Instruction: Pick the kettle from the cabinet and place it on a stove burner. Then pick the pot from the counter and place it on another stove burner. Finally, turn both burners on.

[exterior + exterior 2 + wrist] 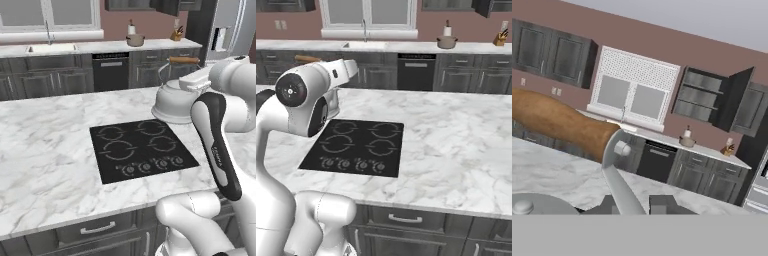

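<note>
Kettle [172,102] hangs just off the cooktop's [142,147] 2 o'clock corner in the left base view, its white-silver body over the marble counter [50,145] rather than over any ring, and I cannot tell from that angle whether its base clears the stone or touches it. The gripper [643,205] holds it by the arched handle: in the hand view the brown wooden grip [559,122] runs across at 10 o'clock and the grey wire leg drops between the 2 dark finger tips [662,204], which stand narrow, closed on the handle near where wood meets wire.

Judging by its look, the body is rigid metal, squat and moderately light if empty. Its smooth, rounded shell would be slippery to pinch, so the handle is the only sensible hold. A grip off the handle's centre would likely let the kettle swing or tip spout-down, so slow, level travel seems wise. The domed lid [527,206] at 7 o'clock in the hand view may be loose.

The 4 burner rings are bare; the nearest [151,128] lies at 8 o'clock from the kettle. The 4 knobs [150,165] line the cooktop's near edge.

The pot [135,40] sits on the far counter at 12 o'clock beside a paper-towel roll [131,29]. It is wide with 2 small side handles, so its rim is probably the better purchase.
</note>
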Robot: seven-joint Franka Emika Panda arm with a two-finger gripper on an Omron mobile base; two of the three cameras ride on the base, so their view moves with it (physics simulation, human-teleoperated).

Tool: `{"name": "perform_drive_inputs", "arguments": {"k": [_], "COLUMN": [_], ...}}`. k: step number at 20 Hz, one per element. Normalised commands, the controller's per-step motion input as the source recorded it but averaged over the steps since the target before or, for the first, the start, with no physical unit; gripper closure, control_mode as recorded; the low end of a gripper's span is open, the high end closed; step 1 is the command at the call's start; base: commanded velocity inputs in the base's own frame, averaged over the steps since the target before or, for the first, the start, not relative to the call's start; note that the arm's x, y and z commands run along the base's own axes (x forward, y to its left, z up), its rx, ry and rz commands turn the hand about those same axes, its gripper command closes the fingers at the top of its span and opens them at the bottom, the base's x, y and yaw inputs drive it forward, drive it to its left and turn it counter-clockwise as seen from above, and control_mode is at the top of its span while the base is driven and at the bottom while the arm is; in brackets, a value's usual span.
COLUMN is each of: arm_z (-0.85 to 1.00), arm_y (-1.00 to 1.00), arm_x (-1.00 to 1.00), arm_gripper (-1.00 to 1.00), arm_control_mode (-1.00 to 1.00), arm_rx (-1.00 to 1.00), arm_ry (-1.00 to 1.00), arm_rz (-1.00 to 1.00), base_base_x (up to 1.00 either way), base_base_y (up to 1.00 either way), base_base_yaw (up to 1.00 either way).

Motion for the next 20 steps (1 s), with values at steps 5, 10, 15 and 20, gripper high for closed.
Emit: {"name": "perform_drive_inputs", "arguments": {"k": [5,10,15,20], "arm_z": [0.0,0.0,-0.02,-0.1], "arm_y": [0.0,0.02,0.16,0.13], "arm_x": [0.0,0.05,0.52,0.51], "arm_gripper": [1.0,1.0,1.0,1.0], "arm_control_mode": [1.0,-1.0,-1.0,-1.0], "arm_rx": [0.0,0.0,0.0,0.02], "arm_ry": [0.0,0.0,0.0,0.0], "arm_rz": [0.0,0.0,0.05,0.14], "base_base_x": [0.41,0.0,0.0,0.0], "base_base_y": [0.39,0.0,0.0,0.0], "base_base_yaw": [-0.07,0.0,0.0,0.0]}}
